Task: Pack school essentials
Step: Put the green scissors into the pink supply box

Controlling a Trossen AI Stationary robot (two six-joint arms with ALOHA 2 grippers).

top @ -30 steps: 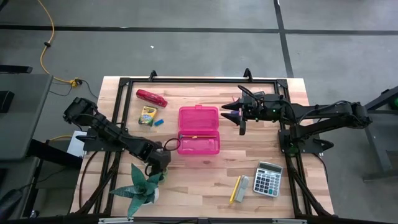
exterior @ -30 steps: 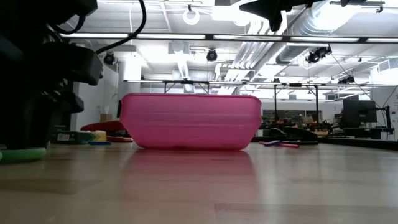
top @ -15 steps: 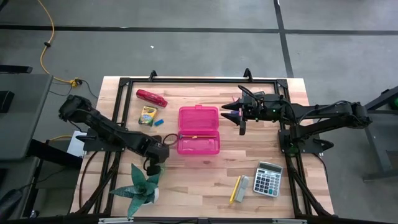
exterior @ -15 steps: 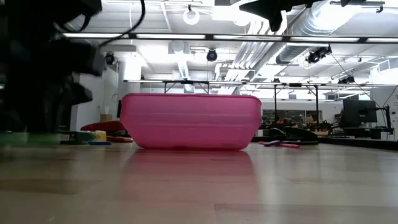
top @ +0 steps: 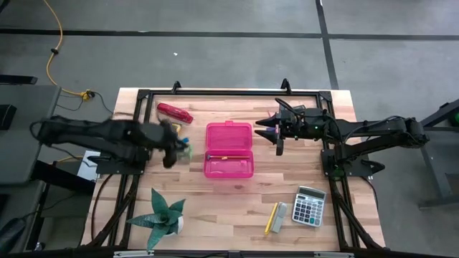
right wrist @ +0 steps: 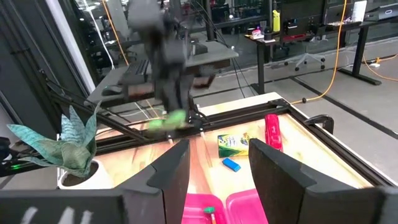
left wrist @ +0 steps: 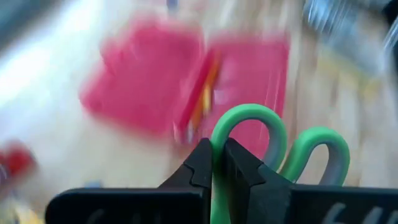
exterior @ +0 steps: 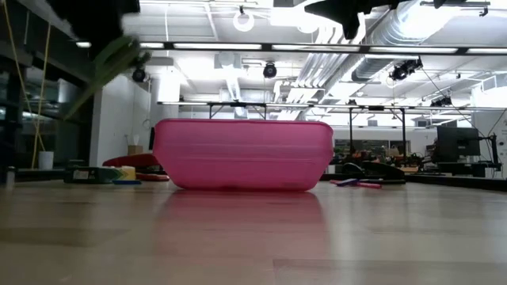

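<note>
Change: left gripper (left wrist: 219,163), jaws clamped on green-handled scissors (left wrist: 273,146), has swung from the plant (top: 161,216) to 9 o'clock of the pink case (top: 229,149).
Meaning: scissors probably go in next.
Right gripper (right wrist: 219,163): jaws parted, empty, at 2 o'clock.

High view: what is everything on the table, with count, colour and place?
Case: 1, pink, open, mid-table
Orange pencil: 1, in case
Stapler: 1, red, left of case
Crayon box: 1, yellow-green, by stapler
Blue piece: 1, by crayon box
Plant: 1, green, left corner
Calculator: 1, grey, right
Yellow pencil: 1, beside block
Block: 1, grey, left of calculator
Scissors: 1, green handles, held
Left pincer: shut on scissors
Right pincer: open, right of case
</note>
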